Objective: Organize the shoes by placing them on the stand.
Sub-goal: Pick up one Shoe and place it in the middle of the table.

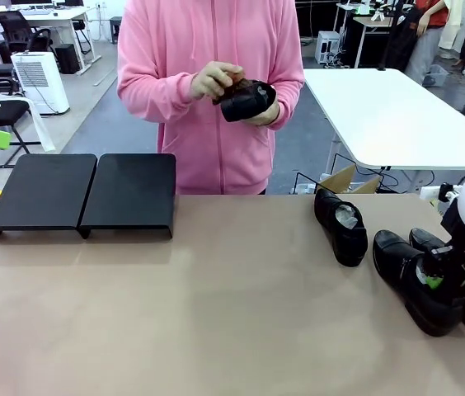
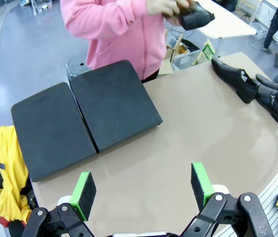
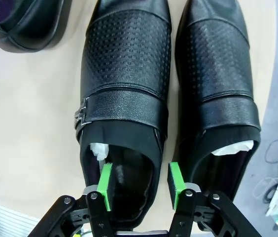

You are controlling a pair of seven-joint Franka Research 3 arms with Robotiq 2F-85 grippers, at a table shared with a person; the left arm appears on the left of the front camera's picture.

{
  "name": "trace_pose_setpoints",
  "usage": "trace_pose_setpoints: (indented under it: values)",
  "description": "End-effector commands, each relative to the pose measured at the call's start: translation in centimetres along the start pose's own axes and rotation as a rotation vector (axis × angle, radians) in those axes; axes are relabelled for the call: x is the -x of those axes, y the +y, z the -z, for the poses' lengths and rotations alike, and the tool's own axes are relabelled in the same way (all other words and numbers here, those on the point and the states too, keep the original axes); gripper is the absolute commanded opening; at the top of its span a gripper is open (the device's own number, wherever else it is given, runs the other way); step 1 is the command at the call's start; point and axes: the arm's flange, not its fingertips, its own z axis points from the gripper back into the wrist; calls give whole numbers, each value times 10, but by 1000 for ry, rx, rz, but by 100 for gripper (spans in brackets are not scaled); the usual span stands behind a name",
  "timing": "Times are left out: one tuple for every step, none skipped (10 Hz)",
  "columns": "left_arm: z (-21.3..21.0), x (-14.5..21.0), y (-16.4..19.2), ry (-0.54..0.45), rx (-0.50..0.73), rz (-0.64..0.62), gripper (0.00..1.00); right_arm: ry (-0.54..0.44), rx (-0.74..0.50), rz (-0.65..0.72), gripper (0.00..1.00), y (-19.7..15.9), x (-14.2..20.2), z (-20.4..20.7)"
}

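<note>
Shoes (image 1: 401, 268) lie three at surface (image 1: 216, 313) right; person holds fourth shoe (image 1: 247, 101). Right hand (image 3: 140, 181) pads apart, one inside a shoe (image 3: 124, 74), one outside its wall, unclamped. Left hand (image 2: 144, 192) wide apart above surface near stand (image 2: 80, 113), far left.

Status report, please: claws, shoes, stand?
Left claw open, empty. Right claw open, astride wall of one shoe. Stand holds no shoes. Person holds another shoe.
</note>
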Motion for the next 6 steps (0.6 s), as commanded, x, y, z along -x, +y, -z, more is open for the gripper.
trace_pose_setpoints:
  values:
    - [-2, 0, 1, -5, 7, 7, 100, 6, 47, 26, 58, 3, 33, 26]
    - [-2, 0, 1, -5, 7, 7, 100, 13, 43, 33, 58, 1, 32, 30]
    - [-2, 0, 1, -5, 7, 7, 100, 14, 42, 37, 58, 0, 32, 34]
    - [-2, 0, 1, -5, 7, 7, 100, 14, 49, 36, 58, 0, 32, 37]
    - [-2, 0, 1, -5, 7, 7, 100, 14, 51, 38, 58, -2, 31, 39]
    - [-2, 0, 1, -5, 7, 7, 100, 8, 53, 31, 50, -3, 32, 40]
